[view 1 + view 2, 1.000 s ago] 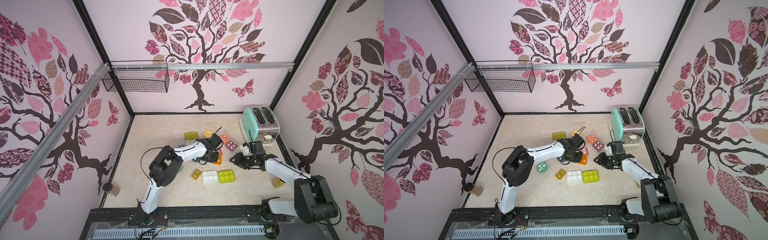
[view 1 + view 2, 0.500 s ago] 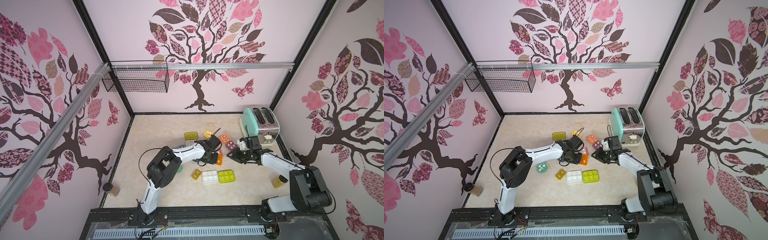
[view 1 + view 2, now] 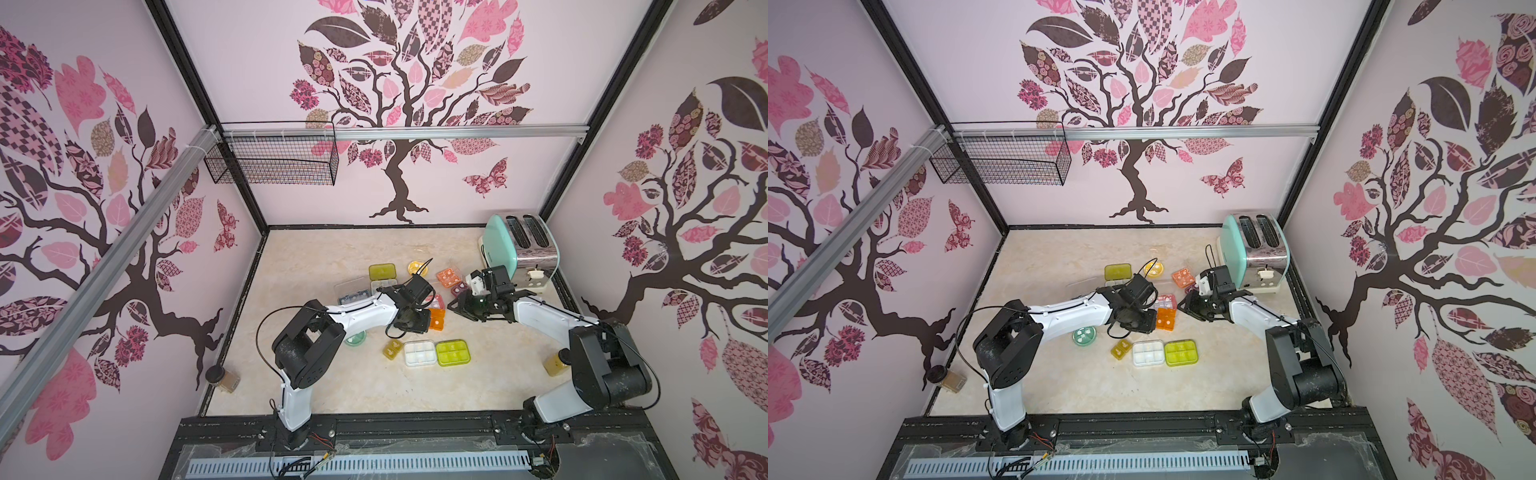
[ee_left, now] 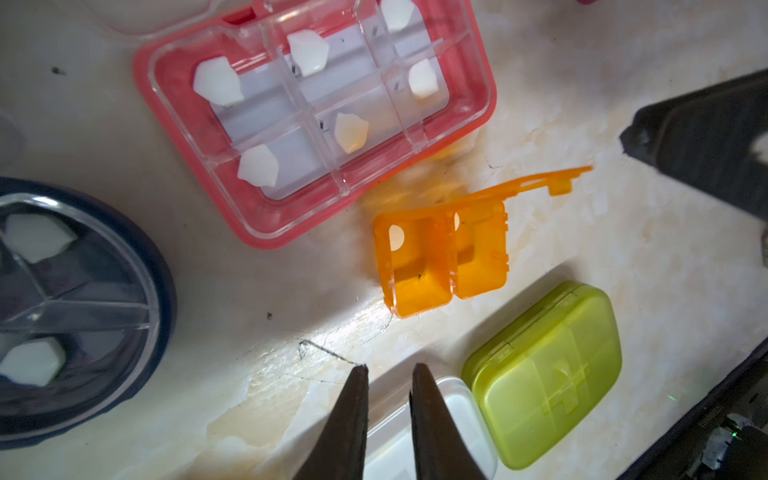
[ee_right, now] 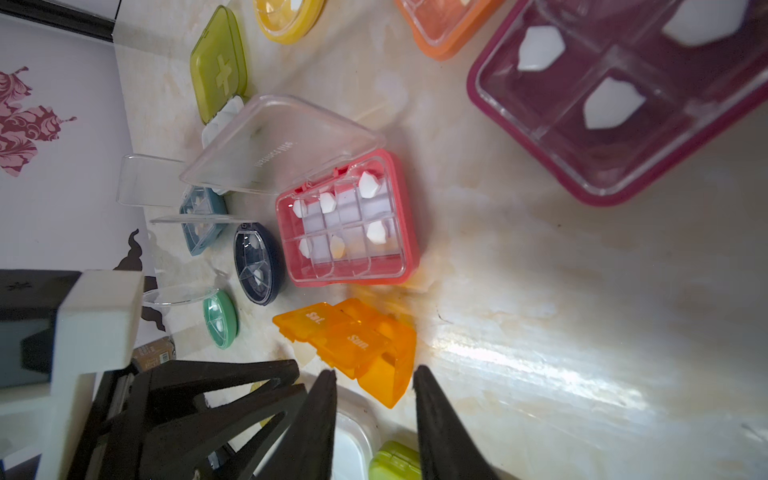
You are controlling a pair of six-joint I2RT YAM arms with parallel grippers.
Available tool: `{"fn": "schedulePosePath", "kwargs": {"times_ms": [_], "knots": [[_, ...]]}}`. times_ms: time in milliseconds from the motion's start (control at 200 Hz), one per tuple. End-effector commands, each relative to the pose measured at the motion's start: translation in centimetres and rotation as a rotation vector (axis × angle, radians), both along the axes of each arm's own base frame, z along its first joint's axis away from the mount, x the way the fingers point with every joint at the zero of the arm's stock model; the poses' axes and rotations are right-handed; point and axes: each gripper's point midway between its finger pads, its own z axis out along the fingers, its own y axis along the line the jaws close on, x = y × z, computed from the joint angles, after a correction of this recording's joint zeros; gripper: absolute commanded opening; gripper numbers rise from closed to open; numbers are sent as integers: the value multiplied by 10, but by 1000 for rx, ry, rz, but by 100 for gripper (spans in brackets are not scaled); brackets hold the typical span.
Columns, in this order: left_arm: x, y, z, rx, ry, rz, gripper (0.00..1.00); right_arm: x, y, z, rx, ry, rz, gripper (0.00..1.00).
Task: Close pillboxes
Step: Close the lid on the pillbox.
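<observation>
The small orange pillbox (image 4: 440,266) (image 5: 353,345) (image 3: 437,320) lies mid-table with its "Sat" and "Sun" lids ajar. My left gripper (image 4: 388,368) (image 3: 415,326) is open by a narrow gap and holds nothing; it hovers over the closed white pillbox (image 3: 419,352) beside the closed lime pillbox (image 4: 544,386). My right gripper (image 5: 374,372) (image 3: 455,303) is open, and the orange box's end lies in line with its gap, untouched. The pink pillbox (image 5: 349,232) stands open with its clear lid (image 5: 282,145) raised. A navy round pillbox (image 5: 255,264) lies beside it, with a maroon one (image 5: 623,124) nearby.
More pillboxes lie around: olive (image 3: 382,271), yellow round (image 3: 415,266), coral (image 3: 446,275), blue with raised lid (image 3: 353,293), green round (image 3: 355,337), small amber (image 3: 392,348). A mint toaster (image 3: 517,245) stands back right. Dark-lidded jars (image 3: 222,376) (image 3: 555,363) sit by the side walls.
My right gripper has moved left and back toward the orange pillbox while its jaws narrowed. My left gripper went from shut to slightly open.
</observation>
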Motion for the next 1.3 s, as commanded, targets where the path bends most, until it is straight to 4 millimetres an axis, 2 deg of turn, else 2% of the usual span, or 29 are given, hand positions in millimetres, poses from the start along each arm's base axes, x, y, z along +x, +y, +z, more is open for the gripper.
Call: {"fn": "schedulePosePath", "kwargs": {"times_ms": [0, 410, 970, 1296], "knots": [[-3, -1, -12, -7, 27, -1, 22, 6, 2, 4, -21, -14, 13, 35], [-7, -14, -29, -20, 62, -16, 22, 4, 14, -1, -42, -3, 64, 36], [-3, -23, -27, -34, 65, -15, 22, -12, 14, -2, -37, 3, 90, 32], [-3, -21, -31, -24, 70, -16, 21, 2, 14, 9, -61, -31, 84, 31]]}}
